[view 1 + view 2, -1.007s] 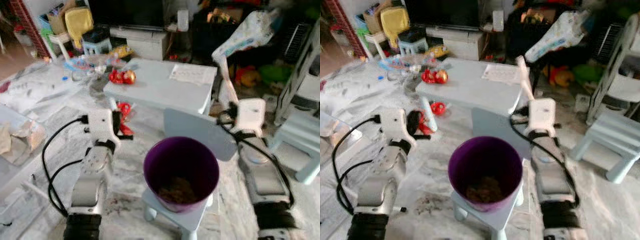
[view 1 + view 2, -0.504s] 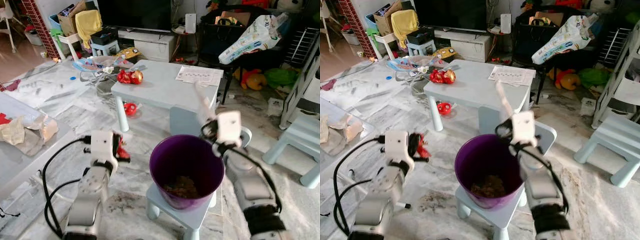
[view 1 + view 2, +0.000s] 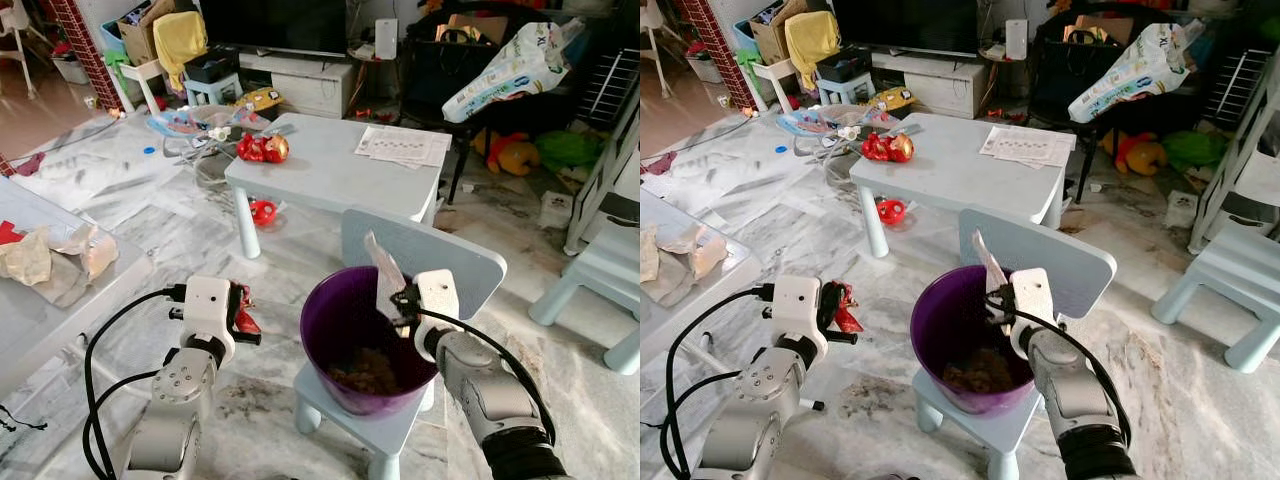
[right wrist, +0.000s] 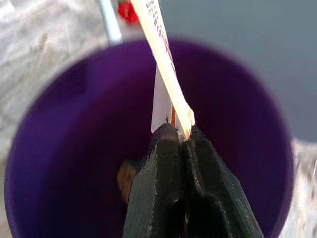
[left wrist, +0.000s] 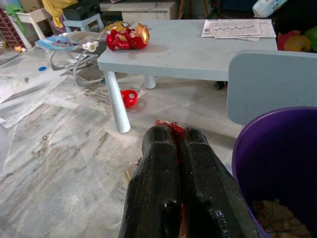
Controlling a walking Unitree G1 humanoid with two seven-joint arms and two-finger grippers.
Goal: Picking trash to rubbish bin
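Note:
A purple bin (image 3: 322, 322) stands on a small pale blue chair (image 3: 430, 252) right before me, with brown scraps at its bottom (image 3: 975, 370). My right gripper (image 3: 401, 301) is over the bin's right rim, shut on a flat white card wrapper (image 3: 384, 279) that sticks upward; in the right wrist view the wrapper (image 4: 161, 59) hangs above the bin's inside (image 4: 74, 148). My left gripper (image 3: 243, 318) is left of the bin, high over the floor, shut on a crumpled red wrapper (image 3: 842, 306). The red wrapper (image 5: 171, 127) peeks past the fingertips in the left wrist view.
A pale blue table (image 3: 330, 170) stands behind the chair with a red toy (image 3: 262, 149) and papers (image 3: 402, 145). A red object (image 3: 262, 211) lies on the floor under it. A low table edge with crumpled paper (image 3: 50, 255) is at left; another chair (image 3: 600, 280) at right.
My right gripper has come down and toward me with the card wrapper, from out to the right of the bin to just inside its right rim. The left gripper has come down too.

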